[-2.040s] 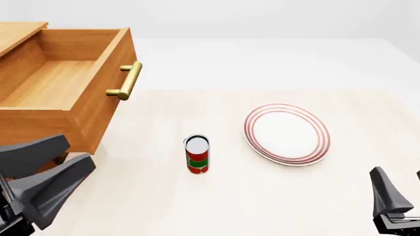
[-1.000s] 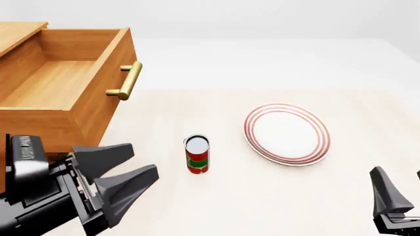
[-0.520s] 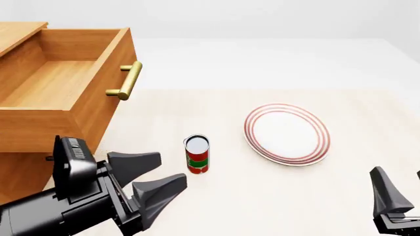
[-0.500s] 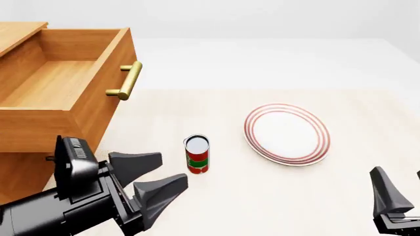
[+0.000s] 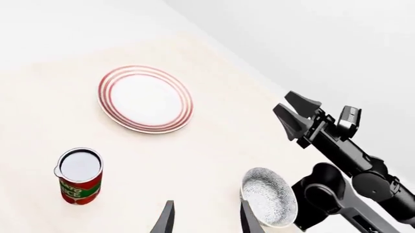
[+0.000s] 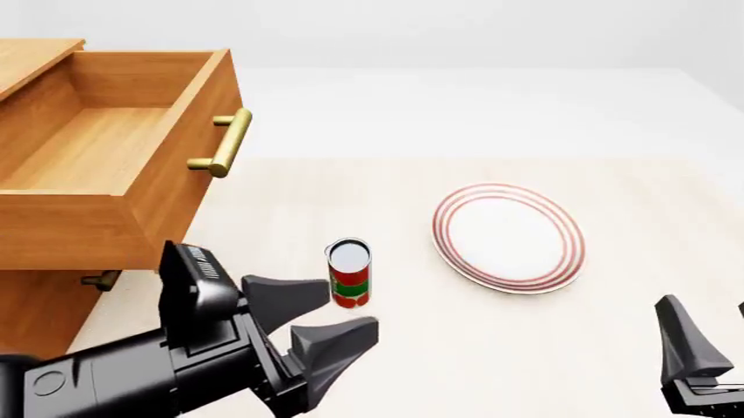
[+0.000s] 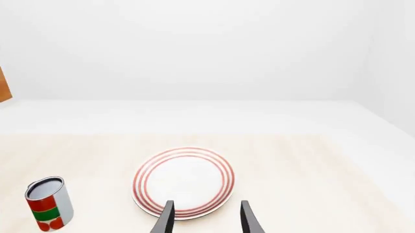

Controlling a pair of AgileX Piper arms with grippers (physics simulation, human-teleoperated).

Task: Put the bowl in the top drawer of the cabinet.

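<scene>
Pale wood bench [image 6: 489, 348] under a blank white backdrop carries the cabinet [image 6: 47, 287] at far left, its top drawer [image 6: 111, 148] pulled out and bare inside. Only the left wrist view shows the bowl [image 5: 269, 196]: it sits upright at the near edge, just beside the right arm's base, out of the front view. Empty, with jaws spread, the left tool [image 6: 314, 318] hangs close to the can [image 6: 348, 273], pointing toward the bowl's side. Also spread, the right tool [image 5: 297, 115] points past the plate [image 6: 508, 237], so I judge the left arm better placed.
</scene>
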